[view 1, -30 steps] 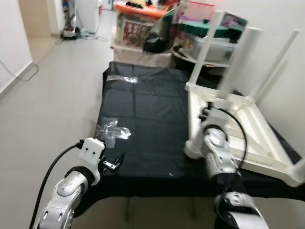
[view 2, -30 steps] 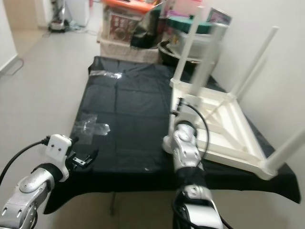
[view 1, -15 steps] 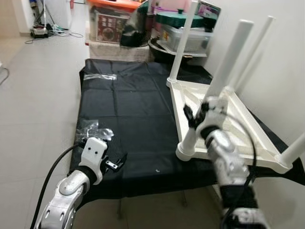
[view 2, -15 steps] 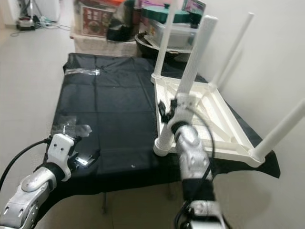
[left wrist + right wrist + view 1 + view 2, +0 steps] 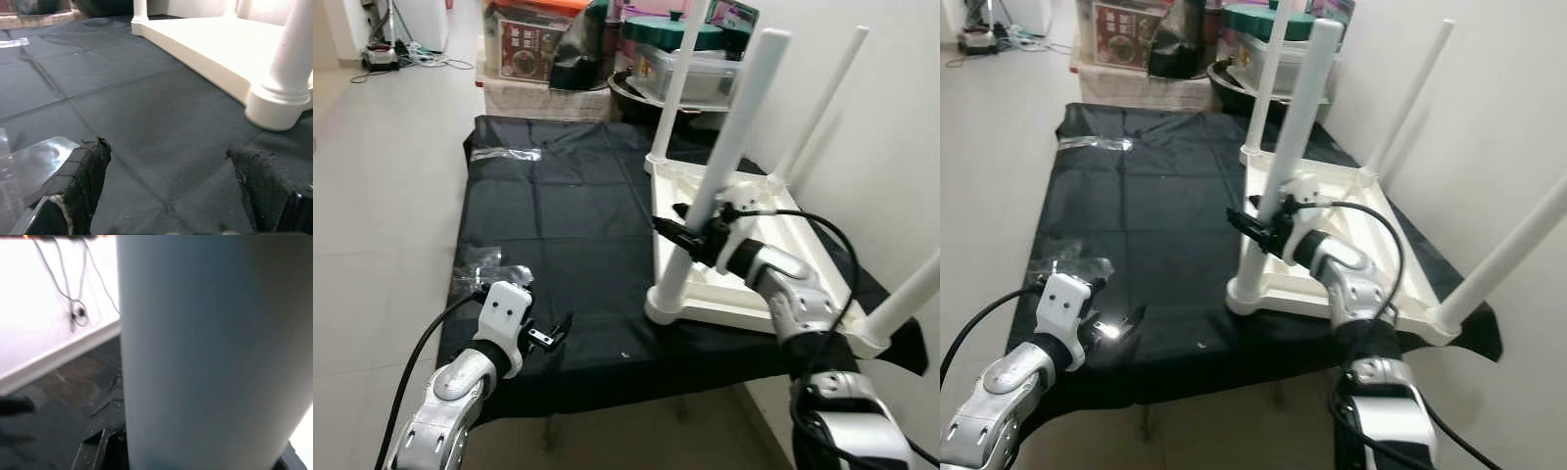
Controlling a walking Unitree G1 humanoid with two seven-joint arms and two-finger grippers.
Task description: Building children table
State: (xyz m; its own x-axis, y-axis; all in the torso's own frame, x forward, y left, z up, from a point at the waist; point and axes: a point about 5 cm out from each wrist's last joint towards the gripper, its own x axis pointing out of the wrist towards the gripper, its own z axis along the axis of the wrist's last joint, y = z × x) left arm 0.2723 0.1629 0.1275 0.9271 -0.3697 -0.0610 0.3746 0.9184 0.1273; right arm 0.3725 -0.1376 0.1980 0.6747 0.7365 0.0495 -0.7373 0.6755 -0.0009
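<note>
White kids' table (image 5: 754, 264) sits upside down at the black cloth's (image 5: 578, 225) right edge; right gripper (image 5: 690, 235) jaws clamp the near leg (image 5: 720, 166). Left gripper (image 5: 548, 336) spread, empty. Yank sideways and it could slide off.

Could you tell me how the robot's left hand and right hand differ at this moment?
The right hand is raised around the near leg of the upturned white table, while the left hand hovers low over the black cloth, apart from the table. The left hand's fingers are spread open with nothing between them; the right hand's sit against the leg. Both have black fingers.
</note>
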